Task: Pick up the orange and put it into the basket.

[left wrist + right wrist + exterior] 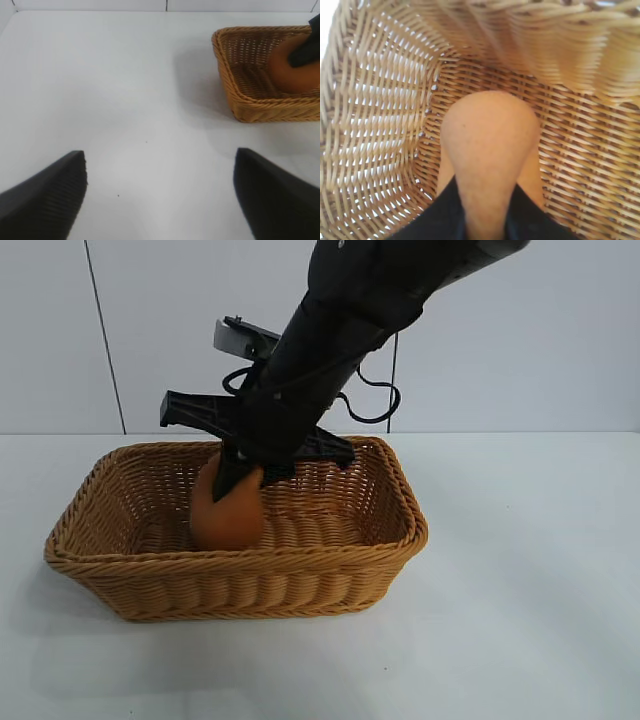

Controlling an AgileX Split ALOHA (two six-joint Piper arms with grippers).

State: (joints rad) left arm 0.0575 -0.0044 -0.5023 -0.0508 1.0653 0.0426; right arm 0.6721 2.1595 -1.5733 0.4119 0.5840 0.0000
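Gripping the orange (226,510), right pincer (240,478) reaches inside the basket (330,585).

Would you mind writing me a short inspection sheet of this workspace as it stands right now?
Surface: white table, bare around the basket.
Job's things: orange inside the wicker basket, low near its floor; whether it rests on the weave cannot be told.
Clutter: nothing seen.
Grippers: right gripper reaches down into the basket, shut on the orange; left gripper is open above bare table, away from the basket.
Cables: black cable loops behind the right arm.
Surroundings: white panelled wall behind the table.
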